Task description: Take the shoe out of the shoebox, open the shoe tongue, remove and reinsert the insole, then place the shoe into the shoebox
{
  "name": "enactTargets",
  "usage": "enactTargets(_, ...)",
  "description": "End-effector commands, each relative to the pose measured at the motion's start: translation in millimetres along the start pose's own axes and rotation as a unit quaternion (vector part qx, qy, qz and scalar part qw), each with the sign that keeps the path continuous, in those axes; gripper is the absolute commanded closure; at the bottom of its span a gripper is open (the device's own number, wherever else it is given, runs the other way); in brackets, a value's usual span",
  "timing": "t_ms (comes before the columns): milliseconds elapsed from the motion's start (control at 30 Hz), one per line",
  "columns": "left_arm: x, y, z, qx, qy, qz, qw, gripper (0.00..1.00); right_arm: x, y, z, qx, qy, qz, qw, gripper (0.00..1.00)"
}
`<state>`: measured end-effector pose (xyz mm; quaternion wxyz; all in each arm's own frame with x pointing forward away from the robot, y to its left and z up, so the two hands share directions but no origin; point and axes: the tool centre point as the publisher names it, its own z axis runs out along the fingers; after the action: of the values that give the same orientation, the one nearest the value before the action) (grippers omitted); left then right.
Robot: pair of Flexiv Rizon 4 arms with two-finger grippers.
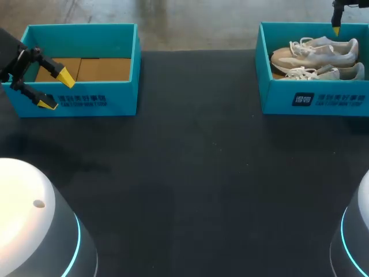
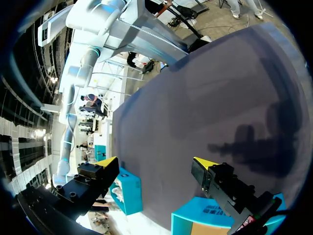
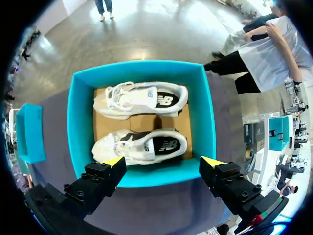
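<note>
A teal shoebox [image 1: 314,99] stands at the table's back right with two white and beige sneakers in it, standing on their soles. Looking straight down from above that box, the right wrist view shows the near shoe [image 3: 142,146], the far shoe [image 3: 142,100] and the box wall [image 3: 80,122]. My right gripper [image 3: 163,161] hangs open above the box's near wall, touching nothing. In the head view only one of its yellow fingertips [image 1: 335,30] shows, over the box's back edge. My left gripper [image 1: 56,90] is open and empty in front of a second teal box [image 1: 115,95].
The second box at the back left holds only its brown cardboard floor [image 1: 104,69]; its front wall [image 2: 205,215] lies just under the left gripper [image 2: 156,162]. The dark table [image 1: 196,173] stretches between the two boxes. White robot bases sit at both front corners.
</note>
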<state>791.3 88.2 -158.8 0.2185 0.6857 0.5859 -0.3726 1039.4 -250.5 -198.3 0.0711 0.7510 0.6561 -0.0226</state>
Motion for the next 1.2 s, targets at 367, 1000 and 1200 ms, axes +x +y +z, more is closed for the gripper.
enactTargets(367,-0.1,-0.6,0.1,-0.001,0.001,0.0,1.0,0.0,16.0,-70.5,-11.0,-0.032,0.027,-0.017,0.999,0.0)
enactTargets(1000,-0.1,-0.6,0.1,-0.001,0.001,0.0,1.0,0.0,29.3,-102.9,-6.1,-0.028,0.038,-0.016,0.999,0.0)
enactTargets(1200,-5.1,-0.4,-2.4,0.003,-0.003,-0.01,1.0,0.0,29.3,-102.9,-6.1,-0.028,0.038,-0.016,0.999,0.0)
